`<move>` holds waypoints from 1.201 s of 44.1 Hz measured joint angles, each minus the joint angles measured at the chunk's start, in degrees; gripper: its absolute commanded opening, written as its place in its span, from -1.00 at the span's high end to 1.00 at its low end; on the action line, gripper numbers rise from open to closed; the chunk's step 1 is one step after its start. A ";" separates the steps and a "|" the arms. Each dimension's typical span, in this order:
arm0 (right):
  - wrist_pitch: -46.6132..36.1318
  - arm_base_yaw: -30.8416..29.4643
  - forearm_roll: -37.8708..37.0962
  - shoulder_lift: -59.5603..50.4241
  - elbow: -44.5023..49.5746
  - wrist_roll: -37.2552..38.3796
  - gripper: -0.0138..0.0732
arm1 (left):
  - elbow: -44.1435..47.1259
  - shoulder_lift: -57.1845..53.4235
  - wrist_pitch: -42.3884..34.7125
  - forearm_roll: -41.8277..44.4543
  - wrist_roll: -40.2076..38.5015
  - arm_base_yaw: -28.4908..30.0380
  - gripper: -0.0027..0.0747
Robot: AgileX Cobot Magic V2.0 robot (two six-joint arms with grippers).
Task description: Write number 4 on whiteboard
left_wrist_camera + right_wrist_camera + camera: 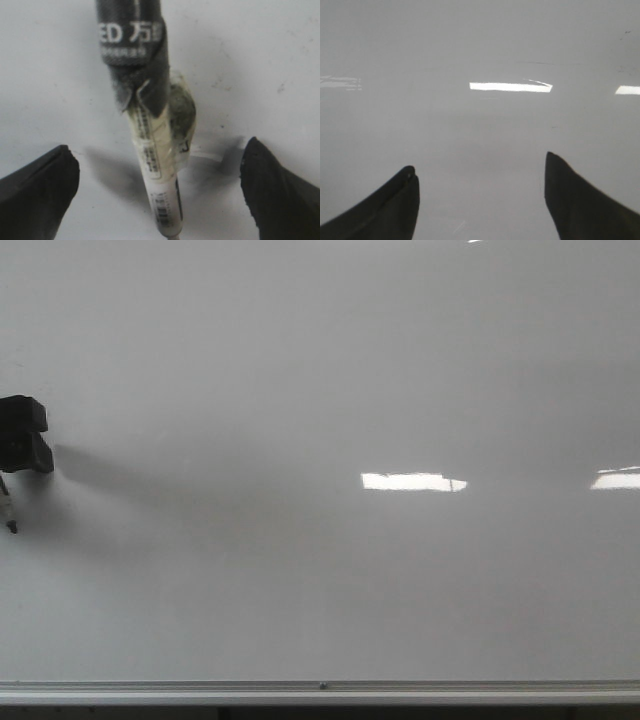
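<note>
The whiteboard is glossy pale grey and fills the front view, with a silver frame edge along the near side. No black lines of a number 4 show on it. My left gripper is at the far left edge, just over the board. A white marker lies on the board between its open jaws, not yet held. In the left wrist view the marker has a dark back end and is midway between the jaws of my left gripper, which stand wide apart without touching it. My right gripper is open and empty over bare board; it is out of the front view.
Two bright rectangular light reflections lie on the board's right half. A soft shadow stretches right from the left gripper. A few faint smudges mark the board in the right wrist view.
</note>
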 measured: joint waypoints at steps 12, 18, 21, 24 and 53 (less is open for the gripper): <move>0.00 0.00 0.00 0.00 0.00 0.00 -0.57 | -1.01 1.21 0.05 0.45 -2.00 -0.49 -0.09; 0.00 0.00 0.00 0.00 0.00 0.00 -0.57 | -1.01 1.21 0.47 0.48 -2.33 -0.49 0.32; 0.00 0.00 0.00 0.00 0.00 0.00 -0.57 | -1.01 1.30 1.05 0.48 -2.56 -0.49 0.63; 0.00 0.00 0.00 0.00 0.00 0.00 -0.57 | -1.01 1.42 1.45 0.48 -2.56 -0.49 0.93; 0.00 0.00 0.00 0.02 0.00 0.00 -0.57 | -21.71 -4.46 56.30 9.68 27.96 -7.11 0.98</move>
